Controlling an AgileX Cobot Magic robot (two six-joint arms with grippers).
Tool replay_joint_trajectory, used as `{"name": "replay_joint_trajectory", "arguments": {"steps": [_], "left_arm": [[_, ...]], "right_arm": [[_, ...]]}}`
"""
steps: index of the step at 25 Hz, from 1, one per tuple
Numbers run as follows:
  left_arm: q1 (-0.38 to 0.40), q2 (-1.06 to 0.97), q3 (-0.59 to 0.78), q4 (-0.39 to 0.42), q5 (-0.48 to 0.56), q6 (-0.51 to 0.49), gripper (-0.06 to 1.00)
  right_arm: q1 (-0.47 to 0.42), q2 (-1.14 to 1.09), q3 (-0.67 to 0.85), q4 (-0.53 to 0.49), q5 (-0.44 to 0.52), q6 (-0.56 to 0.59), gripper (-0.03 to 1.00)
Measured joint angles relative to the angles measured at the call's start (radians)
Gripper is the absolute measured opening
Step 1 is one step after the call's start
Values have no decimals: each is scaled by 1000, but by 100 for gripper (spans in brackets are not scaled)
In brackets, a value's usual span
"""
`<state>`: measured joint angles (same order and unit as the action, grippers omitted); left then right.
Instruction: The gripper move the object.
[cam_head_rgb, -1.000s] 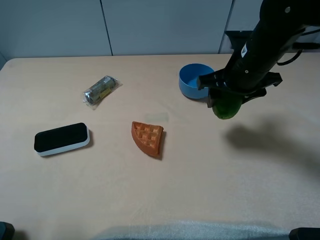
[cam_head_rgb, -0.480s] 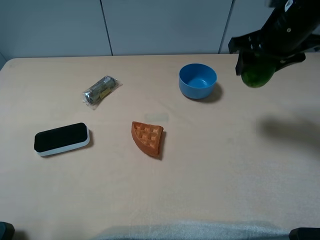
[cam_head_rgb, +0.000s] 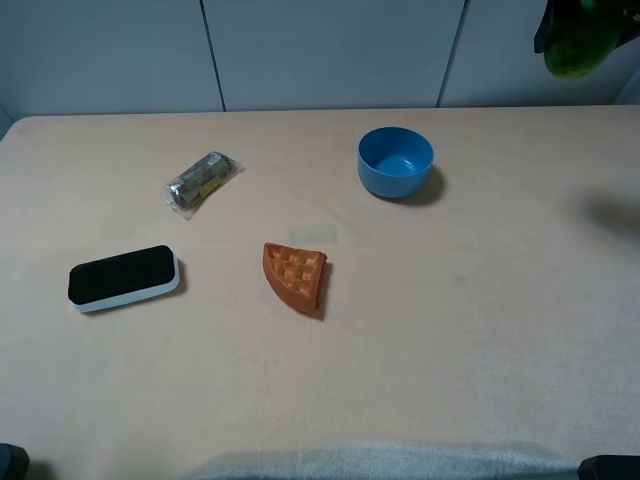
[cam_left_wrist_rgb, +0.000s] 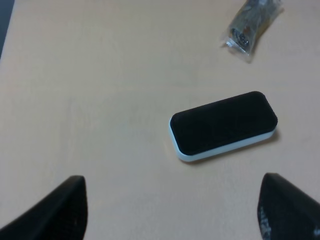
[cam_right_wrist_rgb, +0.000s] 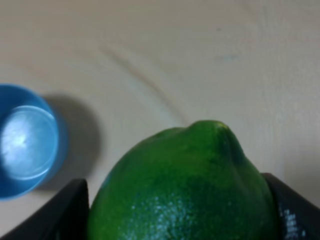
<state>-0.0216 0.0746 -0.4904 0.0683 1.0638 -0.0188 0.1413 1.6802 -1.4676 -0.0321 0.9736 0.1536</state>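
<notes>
**green fruit clamped in the right hand, high off the worktop at the far right**

the green fruit (cam_head_rgb: 578, 48) sits between the fingers of the right hand (cam_right_wrist_rgb: 181, 212), which is closed against its two sides. in the right wrist view a dark finger (cam_right_wrist_rgb: 70, 210) shows on each flank of it. its narrower, nubbed end points away from the wrist, so its long axis runs along the fingers, not across them. in the high view it hangs at the top right corner, well above the worktop (cam_head_rgb: 450, 350) and beyond the blue bowl (cam_head_rgb: 396, 160), which stands well apart from it, toward the middle.

any set-down turns on that: the fruit must come down and probably back in from the edge, and only the right arm can do it. the left hand (cam_left_wrist_rgb: 175, 210) hangs with its fingers wide apart and nothing between them, over the black-and-white block (cam_left_wrist_rgb: 222, 125) on the other side.

the high view cuts off nearly all of the right hand and arm, leaving only a dark sliver beside the fruit. the fruit hides how deep the fingers reach. the task names no target.
</notes>
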Motion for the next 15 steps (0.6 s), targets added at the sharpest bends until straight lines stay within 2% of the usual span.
{"name": "replay_joint_trajectory", "arguments": {"steps": [8,15], "left_arm": [[0,0,0,0,0,0,77],[0,0,0,0,0,0,77]], "right_arm": [[-6,218,-177,58,60,-86,49],[-6,351,-221,64,103,-128,49]]}}
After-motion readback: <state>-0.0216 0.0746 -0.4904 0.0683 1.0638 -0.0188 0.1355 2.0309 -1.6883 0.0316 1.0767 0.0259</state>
